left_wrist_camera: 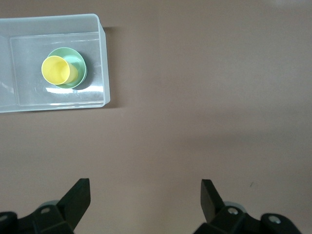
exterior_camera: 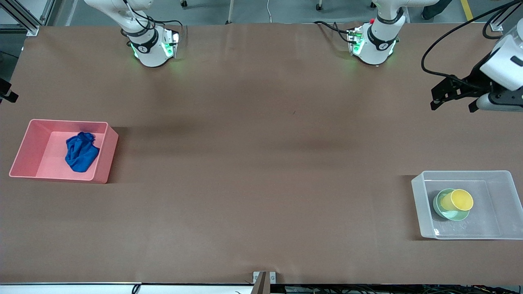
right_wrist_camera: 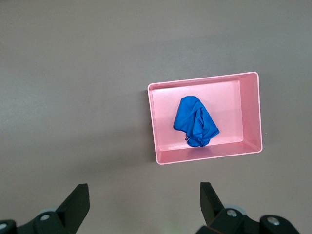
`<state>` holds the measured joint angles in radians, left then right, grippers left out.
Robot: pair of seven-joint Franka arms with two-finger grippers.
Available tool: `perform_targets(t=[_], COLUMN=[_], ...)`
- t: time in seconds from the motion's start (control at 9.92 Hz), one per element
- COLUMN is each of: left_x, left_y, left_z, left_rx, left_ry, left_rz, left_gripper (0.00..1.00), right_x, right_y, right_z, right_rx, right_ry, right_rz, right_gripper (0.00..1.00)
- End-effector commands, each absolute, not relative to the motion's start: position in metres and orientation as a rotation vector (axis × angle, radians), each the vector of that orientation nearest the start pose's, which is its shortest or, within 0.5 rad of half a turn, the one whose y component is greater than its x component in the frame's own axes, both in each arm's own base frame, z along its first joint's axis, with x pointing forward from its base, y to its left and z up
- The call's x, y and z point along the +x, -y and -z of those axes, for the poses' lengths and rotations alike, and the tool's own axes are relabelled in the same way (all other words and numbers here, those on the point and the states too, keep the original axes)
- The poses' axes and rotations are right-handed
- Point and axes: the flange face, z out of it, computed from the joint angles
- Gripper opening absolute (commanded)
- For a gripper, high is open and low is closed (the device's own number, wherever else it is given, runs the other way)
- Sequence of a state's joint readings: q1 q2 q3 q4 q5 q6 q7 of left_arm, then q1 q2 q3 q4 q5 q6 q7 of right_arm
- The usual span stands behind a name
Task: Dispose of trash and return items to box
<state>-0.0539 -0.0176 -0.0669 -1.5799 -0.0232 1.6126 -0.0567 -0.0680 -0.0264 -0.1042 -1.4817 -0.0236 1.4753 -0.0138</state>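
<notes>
In the pink bin [exterior_camera: 24, 149], rag [exterior_camera: 81, 151]; in the clear box [exterior_camera: 501, 198], cup [exterior_camera: 457, 200] on bowl [exterior_camera: 450, 206]. Left end effector [exterior_camera: 453, 100] released over bare worktop [exterior_camera: 261, 163]; right end effector [right_wrist_camera: 144, 204] likewise spread. Seemingly finished; next, merely retreating.

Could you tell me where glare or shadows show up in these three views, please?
Front view: soft dark bands cross the table; the pink bin casts a shadow toward the table's middle. Left wrist view: white glare streaks on the clear tub. Right wrist view: even light, a faint shadow beside the pink bin.
</notes>
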Motion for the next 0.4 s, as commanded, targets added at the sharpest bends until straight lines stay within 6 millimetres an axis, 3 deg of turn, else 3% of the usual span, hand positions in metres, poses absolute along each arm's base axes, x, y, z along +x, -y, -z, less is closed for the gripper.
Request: perform_targets(t=[0.0, 0.3], left_x=[0.5482, 0.5494], left_y=[0.0706, 0.0692], left_z=[-0.6149, -0.6126], left_rx=[-3.166, -3.158], left_ry=[-0.084, -0.113], left_rz=[-0.004, -0.007], left_gripper=[1.00, 1.00], right_x=[0.5228, 0.5228], right_y=[0.0950, 0.0950], right_z=[-0.6734, -0.6734], right_rx=[-3.138, -3.138], right_ry=[-0.270, -0.270], right_rz=[0.030, 0.030], right_gripper=[1.00, 1.00])
